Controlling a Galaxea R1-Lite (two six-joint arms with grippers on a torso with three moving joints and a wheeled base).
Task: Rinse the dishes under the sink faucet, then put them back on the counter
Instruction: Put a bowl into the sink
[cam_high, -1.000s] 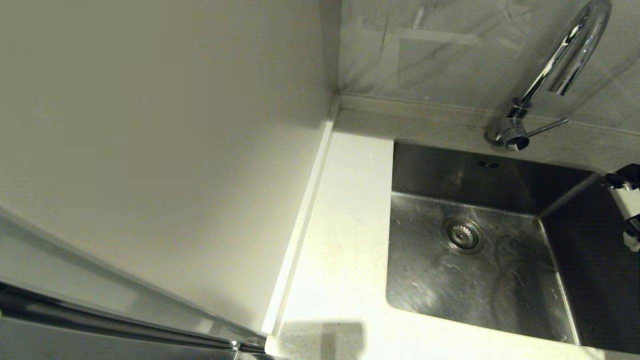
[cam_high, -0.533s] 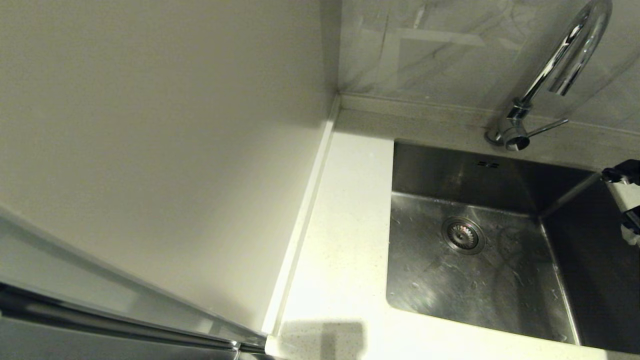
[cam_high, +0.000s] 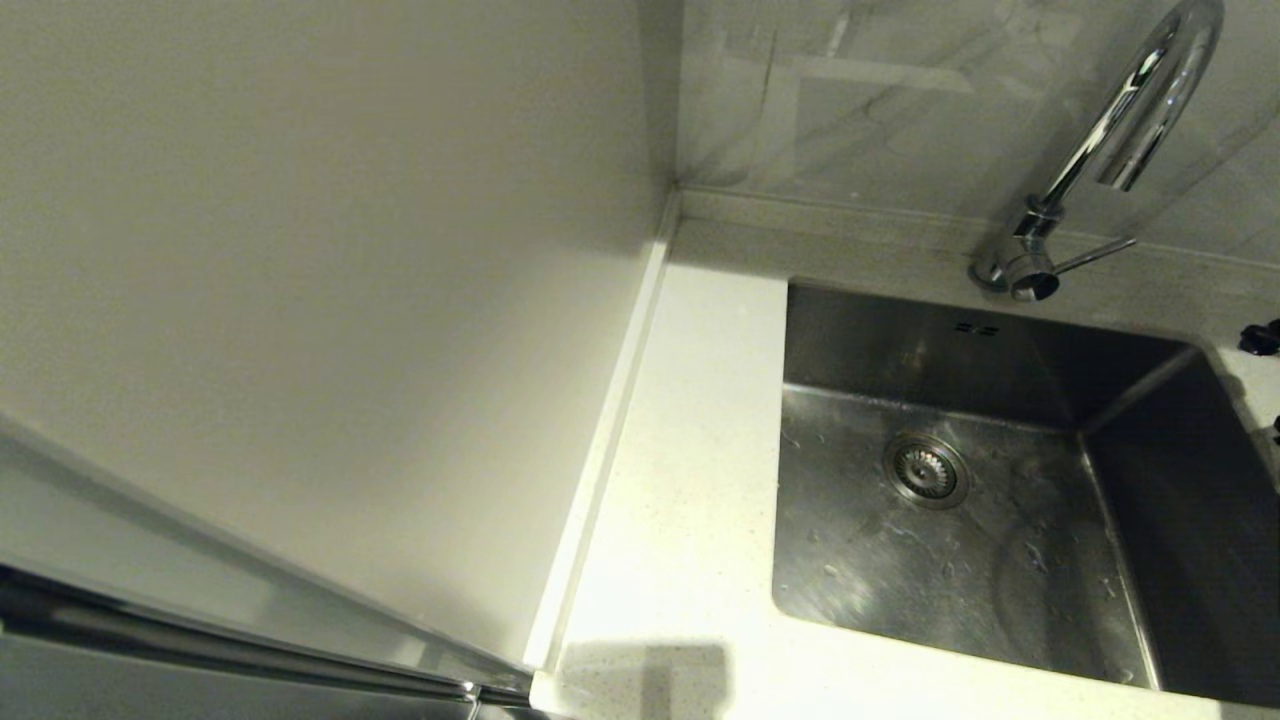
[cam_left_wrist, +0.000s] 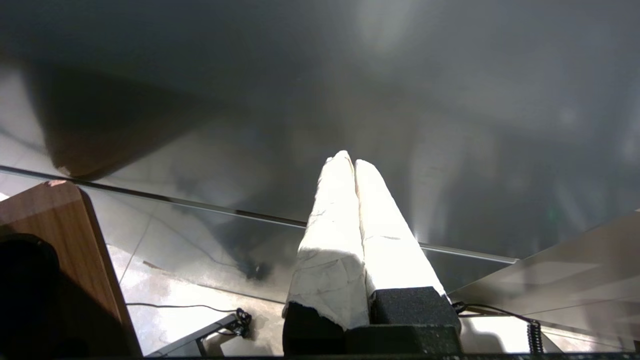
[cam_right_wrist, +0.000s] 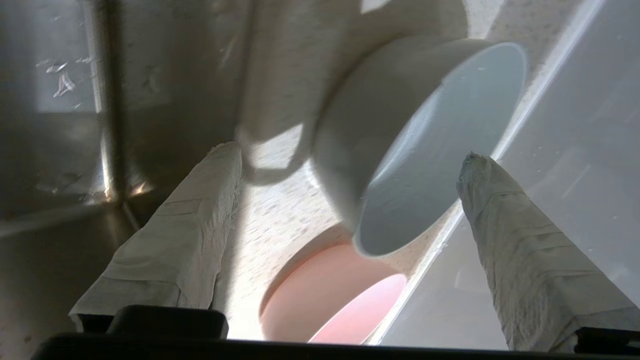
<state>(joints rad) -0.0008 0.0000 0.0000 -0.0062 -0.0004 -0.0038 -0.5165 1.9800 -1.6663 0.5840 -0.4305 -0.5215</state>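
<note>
We see a plain cream wall panel (cam_high: 330, 300) at left and a grey marbled wall panel (cam_high: 880, 100) behind. In the left wrist view we note a wooden board (cam_left_wrist: 65, 240) and cables (cam_left_wrist: 200, 320) on a pale floor (cam_left_wrist: 165, 295).

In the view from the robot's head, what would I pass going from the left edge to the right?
Pale wall → raised edge strip → counter → sink, with its drain left of centre. The faucet stands behind the sink toward the right.

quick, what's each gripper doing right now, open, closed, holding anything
Left gripper: closed, fingers pressed together, holding nothing.
Right gripper: open, fingers either side of the white mug on the counter, not gripping it.
</note>
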